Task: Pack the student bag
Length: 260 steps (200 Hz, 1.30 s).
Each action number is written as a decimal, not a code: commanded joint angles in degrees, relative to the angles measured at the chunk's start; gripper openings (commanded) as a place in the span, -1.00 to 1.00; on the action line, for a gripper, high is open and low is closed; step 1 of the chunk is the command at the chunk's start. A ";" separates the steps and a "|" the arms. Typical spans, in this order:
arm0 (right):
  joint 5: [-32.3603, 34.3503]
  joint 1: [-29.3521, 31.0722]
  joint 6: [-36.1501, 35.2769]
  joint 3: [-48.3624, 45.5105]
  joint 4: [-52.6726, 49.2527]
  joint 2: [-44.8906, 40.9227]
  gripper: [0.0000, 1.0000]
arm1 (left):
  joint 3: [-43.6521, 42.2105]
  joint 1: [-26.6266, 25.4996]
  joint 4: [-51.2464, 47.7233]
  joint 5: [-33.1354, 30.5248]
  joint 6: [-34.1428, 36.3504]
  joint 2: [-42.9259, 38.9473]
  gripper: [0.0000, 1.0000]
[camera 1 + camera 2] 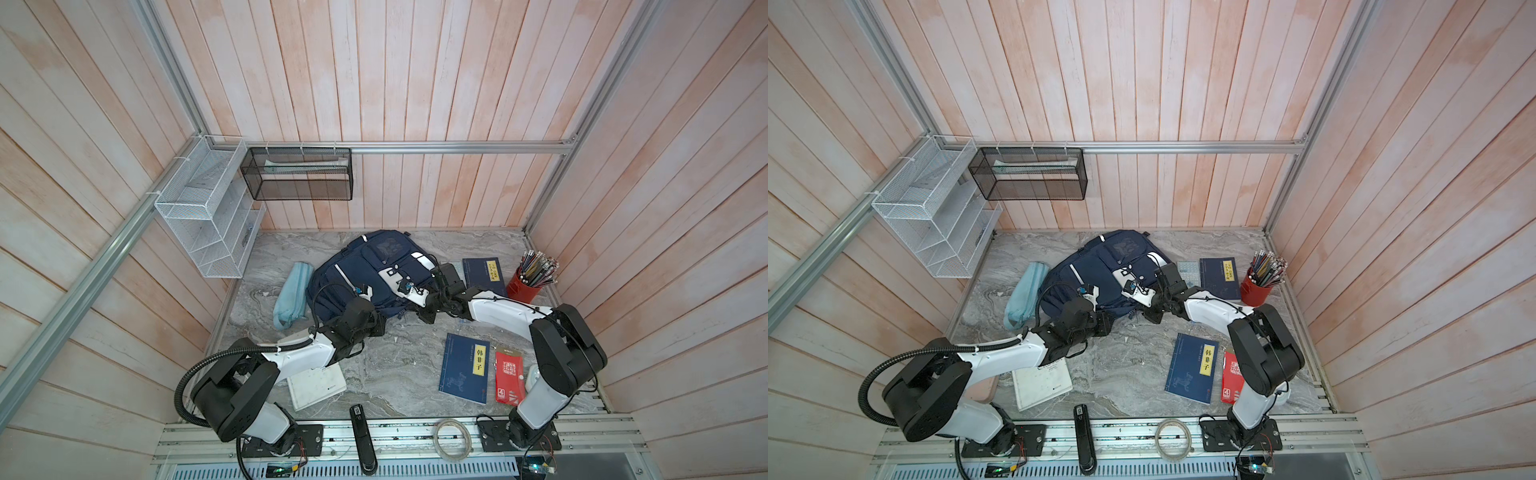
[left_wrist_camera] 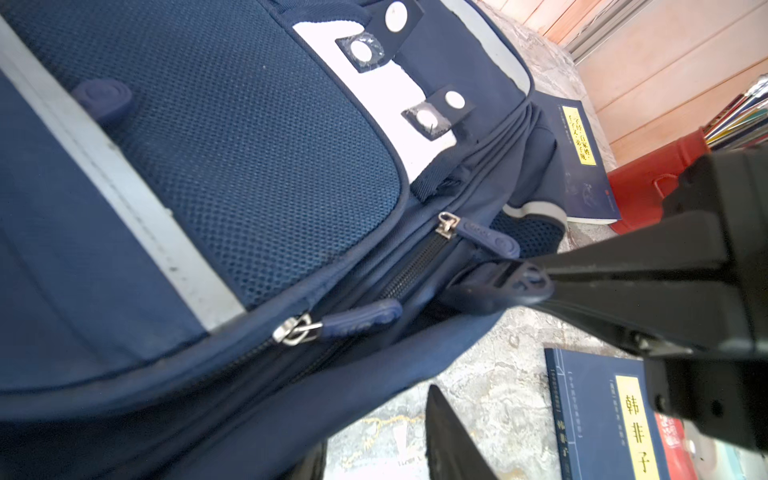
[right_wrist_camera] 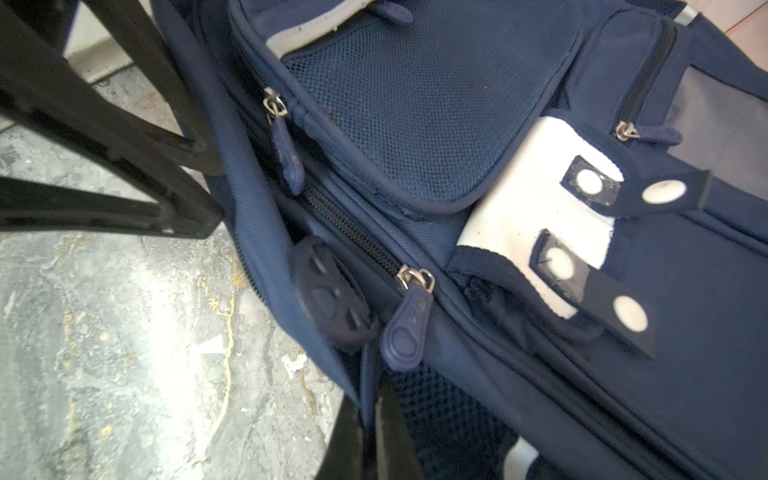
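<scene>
Left hand (image 3: 205, 187) is held just off the near side wall of the large navy blue fabric student bag (image 1: 357, 270), its black fingers (image 3: 83, 124) standing apart. They are not nipping a fold of cloth, since the grey desk is showing between them. It is moving beside the soft bag over the grey marbled desk, not bracing the bag against a tug on a zip.

On the far left, a pale blue soft pencil case (image 1: 291, 295) is lying just beside the bag, and a flat white notebook (image 1: 320, 386) is sitting partly under the left arm. Both are waiting outside. The bag itself is lying mid-desk toward the back, front pockets facing up, which is putting its zips within reach of both arms.

Moving right, the right hand (image 2: 540, 286) is clenching a dark rounded rubber zip pull (image 2: 490, 291) on the zip nearest the desk. To my mind it is working to open a compartment for packing. Further right, a navy blue book with a yellow label (image 1: 465, 368) and a thin red booklet (image 1: 509, 376) are lying near the front. A second navy book (image 1: 484, 274) is lying at the back right with a red cup of pencils (image 1: 525, 286) standing beside it, all unpacked.
</scene>
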 commanded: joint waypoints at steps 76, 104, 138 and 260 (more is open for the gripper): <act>-9.90 0.55 11.08 -4.18 6.90 -7.13 -1.00 | -0.22 -13.41 11.38 -19.02 4.25 7.71 -0.25; -12.45 0.51 10.87 -3.58 5.63 -6.38 -1.00 | 3.53 -13.36 10.35 -22.98 5.93 11.31 -0.14; -12.16 0.55 11.06 -3.80 5.10 -5.90 -1.00 | 5.61 -13.39 10.60 -23.16 7.37 13.89 -0.18; -7.80 0.06 10.48 -3.55 4.57 -4.91 -1.00 | 1.11 -12.91 0.17 -21.60 1.28 3.21 -1.00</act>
